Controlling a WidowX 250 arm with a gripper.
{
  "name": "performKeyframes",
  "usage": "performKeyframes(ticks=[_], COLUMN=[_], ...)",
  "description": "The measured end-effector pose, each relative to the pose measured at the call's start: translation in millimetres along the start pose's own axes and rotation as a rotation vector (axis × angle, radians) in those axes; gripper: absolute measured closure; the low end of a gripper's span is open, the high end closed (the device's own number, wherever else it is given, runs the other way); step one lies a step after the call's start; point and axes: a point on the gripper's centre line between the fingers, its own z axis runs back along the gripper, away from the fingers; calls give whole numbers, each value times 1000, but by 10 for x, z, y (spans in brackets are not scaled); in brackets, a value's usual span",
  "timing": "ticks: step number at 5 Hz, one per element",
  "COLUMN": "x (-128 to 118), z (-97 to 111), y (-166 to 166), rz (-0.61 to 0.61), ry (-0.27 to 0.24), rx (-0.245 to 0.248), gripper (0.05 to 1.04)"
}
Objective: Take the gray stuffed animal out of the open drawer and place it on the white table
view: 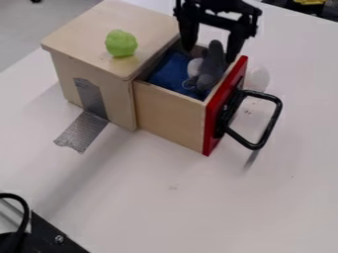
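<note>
Where the wooden drawer [168, 113] stands open from the right side of a wooden box [99, 32], the black two-finger gripper [210, 54] hangs over its outer end, fingers pointing down. The jaws stand apart, one to each side of the upper end of a dark grey soft toy [212, 64]; whether either touches it cannot be told. The toy, with a pale rounded part [194, 67] at its left, lies inside the drawer near the red front panel [213, 123], beside and partly over a blue cloth [170, 70]. A black loop handle [273, 121] projects from the outer face of the panel. On top of the box, near its front edge, sits a light green, lumpy object [121, 43]. A strip of silver tape [83, 132] runs down the front wall of the box and out onto the white table [165, 197], which supports the whole assembly. At the lower left corner appear a black metal part [51, 236] bearing a screw and, beside it, a curved black cable [25, 212]. A yellow object [309, 2] is visible at the upper right edge.
</note>
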Motion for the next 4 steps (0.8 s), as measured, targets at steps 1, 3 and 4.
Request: performKeyframes(ticks=[1, 3, 4], x=[8, -58, -121], z=[-111, -38, 332], y=[-8, -162, -199], rz=[1, -36, -49], ry=[20, 31, -37], rx=[0, 3, 7], gripper=[316, 786, 844])
